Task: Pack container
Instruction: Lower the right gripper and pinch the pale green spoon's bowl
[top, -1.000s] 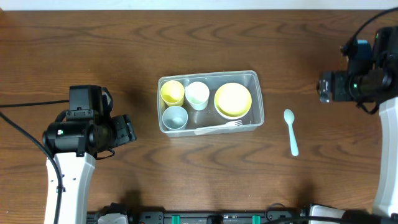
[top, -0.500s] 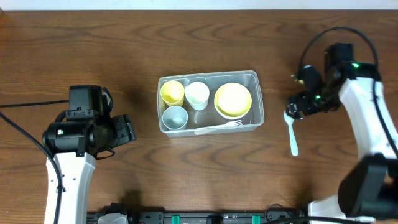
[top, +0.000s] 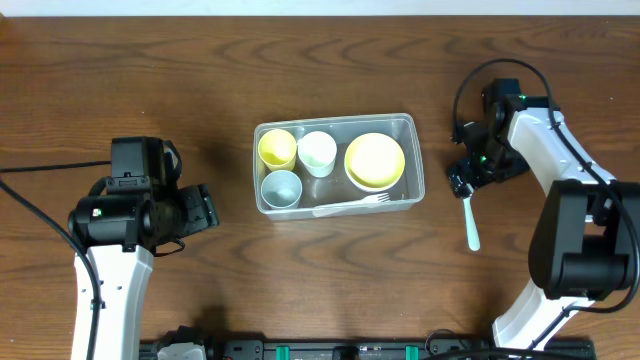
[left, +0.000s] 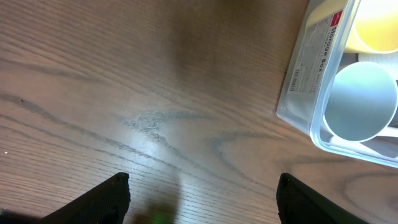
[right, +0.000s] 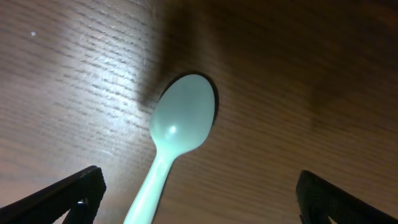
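The clear plastic container (top: 410, 125) stands at the table's middle and also shows in the left wrist view (left: 298, 93). It holds a yellow cup (top: 277, 148), a white cup (top: 317, 152), a pale-blue cup (top: 281, 187), a yellow bowl (top: 374, 160) and a white fork (top: 352, 204). A pale-green spoon (top: 469, 222) lies on the table right of it, and shows in the right wrist view (right: 177, 134). My right gripper (top: 463, 185) is open right above the spoon's bowl, fingers (right: 199, 196) either side of the handle. My left gripper (top: 205, 208) is open and empty, left of the container.
Bare brown wood lies all round the container. The pale-blue cup (left: 360, 102) sits at the container's near corner in the left wrist view. The arms' bases stand at the front left and front right edges.
My right arm has swung in from the far right and come down over the spoon's bowl end. The left arm and the container's contents have not moved.
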